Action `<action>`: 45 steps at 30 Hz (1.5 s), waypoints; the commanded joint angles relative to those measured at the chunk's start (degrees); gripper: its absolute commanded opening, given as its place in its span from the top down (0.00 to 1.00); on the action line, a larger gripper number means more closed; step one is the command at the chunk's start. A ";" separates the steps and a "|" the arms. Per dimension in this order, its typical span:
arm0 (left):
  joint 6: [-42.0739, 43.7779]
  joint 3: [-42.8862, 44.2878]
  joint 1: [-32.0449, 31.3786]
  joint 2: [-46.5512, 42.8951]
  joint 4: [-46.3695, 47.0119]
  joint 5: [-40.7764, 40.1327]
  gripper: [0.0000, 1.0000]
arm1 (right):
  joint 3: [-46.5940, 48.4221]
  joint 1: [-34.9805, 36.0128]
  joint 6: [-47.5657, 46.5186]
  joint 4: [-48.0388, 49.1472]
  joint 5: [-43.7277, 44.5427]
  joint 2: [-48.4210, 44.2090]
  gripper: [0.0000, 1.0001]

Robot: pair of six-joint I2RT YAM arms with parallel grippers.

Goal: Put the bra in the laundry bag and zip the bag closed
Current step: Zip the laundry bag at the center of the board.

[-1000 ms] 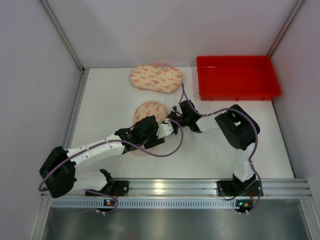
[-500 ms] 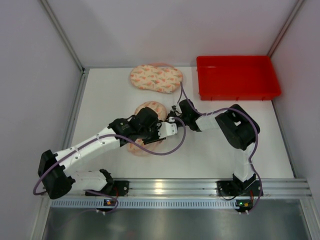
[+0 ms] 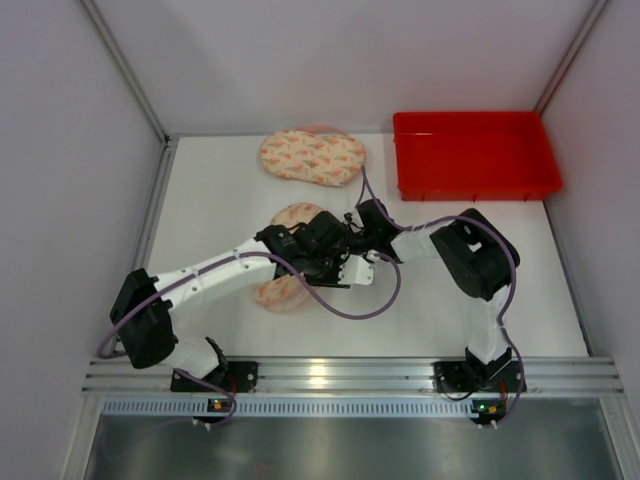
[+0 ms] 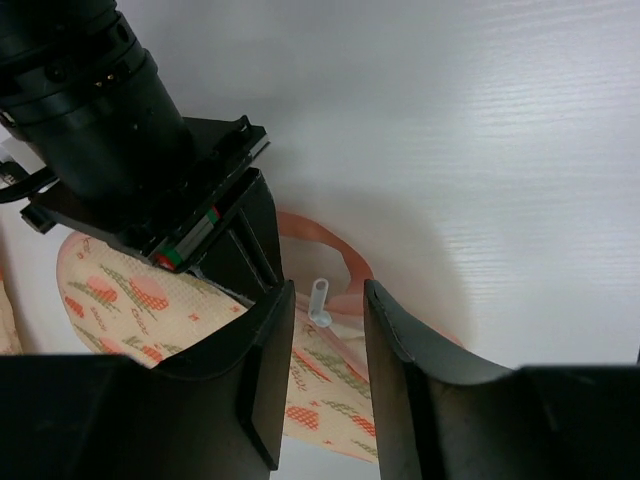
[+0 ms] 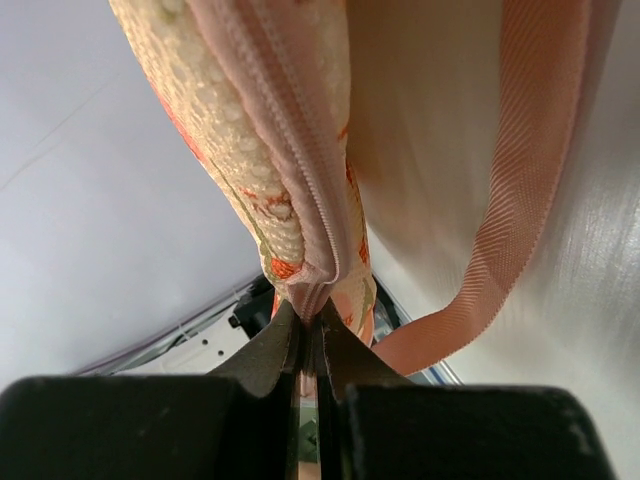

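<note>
The laundry bag (image 3: pixel 283 291), cream with orange and green print, lies mid-table, partly under both arms. My right gripper (image 3: pixel 352 228) is shut on the bag's right end, pinching the fabric seam beside the zipper (image 5: pixel 310 330). A peach strap loop (image 5: pixel 500 200) hangs next to it. My left gripper (image 4: pixel 328 296) is open at the same end of the bag (image 4: pixel 150 310). The small translucent zipper pull (image 4: pixel 319 302) stands between its fingertips, unclamped. In the top view the left gripper (image 3: pixel 342 256) sits right by the right one. No bra shows on its own.
A second patterned padded piece (image 3: pixel 312 157) lies at the back of the table. A red tray (image 3: pixel 475 155) stands at the back right. The right gripper's black body (image 4: pixel 120 120) fills the upper left of the left wrist view.
My left arm has swung right and forward, from over the bag's middle to its right end beside the right gripper. The right gripper has kept its hold.
</note>
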 commanded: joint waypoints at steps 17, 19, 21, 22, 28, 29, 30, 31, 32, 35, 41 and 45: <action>-3.13 0.96 -2.93 8.29 1.36 -20.52 0.58 | 0.68 1.19 4.62 1.64 -0.94 -0.90 1.00; -3.57 0.69 -2.84 8.56 1.54 -21.67 0.59 | 0.68 1.19 4.62 1.64 -0.94 -0.99 1.00; -4.19 0.34 -2.93 8.73 1.55 -22.29 0.61 | 0.68 1.19 4.45 1.64 -0.94 -1.08 1.00; -4.10 0.08 -2.84 8.47 1.54 -22.20 0.62 | 0.60 1.19 4.45 1.64 -0.85 -1.08 1.00; -4.01 -2.20 -2.93 5.67 1.37 -19.30 0.91 | 0.77 0.58 3.57 1.29 -0.59 -0.81 1.00; -4.19 -2.47 -2.93 5.22 1.37 -18.95 0.94 | 0.86 0.40 3.48 1.28 -0.59 -0.55 1.00; -4.28 -2.82 -2.93 4.70 1.02 -17.99 0.97 | 0.95 0.05 3.39 1.28 -0.59 -0.46 1.00; -4.19 -3.43 -2.93 3.56 0.41 -17.11 1.00 | 1.12 -0.21 3.05 1.11 -0.59 -0.11 1.00; -4.54 -3.79 -2.93 2.94 0.23 -16.58 1.00 | 1.64 -0.47 2.61 0.67 -0.59 0.06 1.00; -5.15 -5.46 -2.93 0.04 -1.62 -13.50 1.00 | 2.62 -1.35 1.29 -0.56 -0.59 0.59 1.00; -6.38 -8.53 -3.28 -5.67 -4.52 -4.98 1.00 | 3.76 -2.76 -0.56 -1.70 -0.50 1.82 1.00; -7.09 -10.73 -3.54 -8.84 -5.57 -1.46 1.00 | 4.11 -3.37 -1.44 -2.06 -0.23 1.91 1.00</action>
